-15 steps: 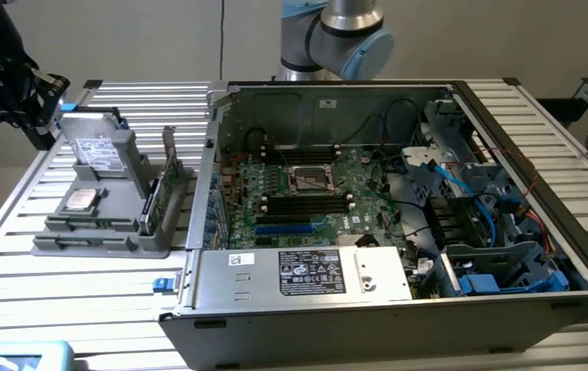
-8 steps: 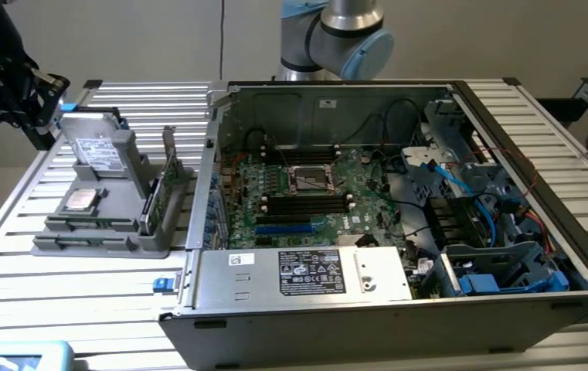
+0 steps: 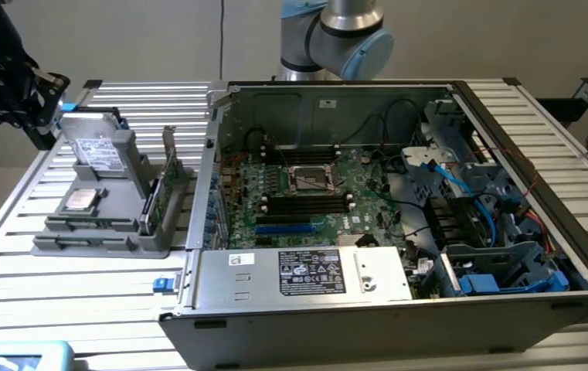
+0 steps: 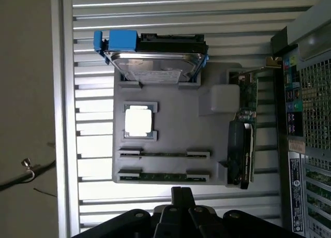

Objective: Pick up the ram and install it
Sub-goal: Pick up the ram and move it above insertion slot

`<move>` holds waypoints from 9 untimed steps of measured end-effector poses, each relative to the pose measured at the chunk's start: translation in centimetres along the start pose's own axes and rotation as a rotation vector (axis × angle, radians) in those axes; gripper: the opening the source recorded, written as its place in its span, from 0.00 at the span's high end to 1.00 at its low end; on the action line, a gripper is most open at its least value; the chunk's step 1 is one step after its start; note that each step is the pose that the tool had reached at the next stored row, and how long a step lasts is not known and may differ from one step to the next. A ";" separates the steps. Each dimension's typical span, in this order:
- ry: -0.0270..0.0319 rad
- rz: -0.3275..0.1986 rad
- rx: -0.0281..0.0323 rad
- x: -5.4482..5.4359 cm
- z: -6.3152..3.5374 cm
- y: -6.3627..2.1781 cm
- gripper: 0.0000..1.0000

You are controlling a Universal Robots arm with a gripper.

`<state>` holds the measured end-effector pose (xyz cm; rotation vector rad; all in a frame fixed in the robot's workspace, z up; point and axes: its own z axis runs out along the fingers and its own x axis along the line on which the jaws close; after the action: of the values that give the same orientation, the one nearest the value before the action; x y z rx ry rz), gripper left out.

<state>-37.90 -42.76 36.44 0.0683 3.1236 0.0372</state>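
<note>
Two ram sticks (image 4: 164, 154) (image 4: 164, 176) stand on edge in the two narrow slots of the grey holder (image 4: 176, 129), thin and green, seen from above. In the exterior view the holder (image 3: 98, 232) sits on the slatted table at the exterior view's left of the open computer case (image 3: 397, 232). My gripper (image 4: 176, 196) hangs high above the holder's ram end, fingers shut together with nothing between them. In the exterior view, the gripper (image 3: 38, 124) is the dark shape at the upper left.
The holder also carries a hard drive (image 4: 155, 64), a processor (image 4: 138, 120) and an upright expansion card (image 4: 243, 139). Inside the case, long black memory slots (image 3: 304, 205) flank the processor socket (image 3: 309, 179). Cables and a drive cage fill the case's right side.
</note>
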 end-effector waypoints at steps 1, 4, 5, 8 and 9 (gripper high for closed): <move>0.0003 -0.018 -0.0004 0.0 0.00 0.00 0.89; 0.0017 -0.072 -0.0014 0.0 0.00 0.00 0.89; 0.0022 -0.090 -0.0017 0.0 0.00 0.00 0.89; 0.0035 -0.146 -0.0027 0.0 0.00 0.00 0.89; 0.0039 -0.164 -0.0029 0.0 0.00 0.00 0.89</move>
<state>-37.90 -42.76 36.43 -0.1877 3.1206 0.0396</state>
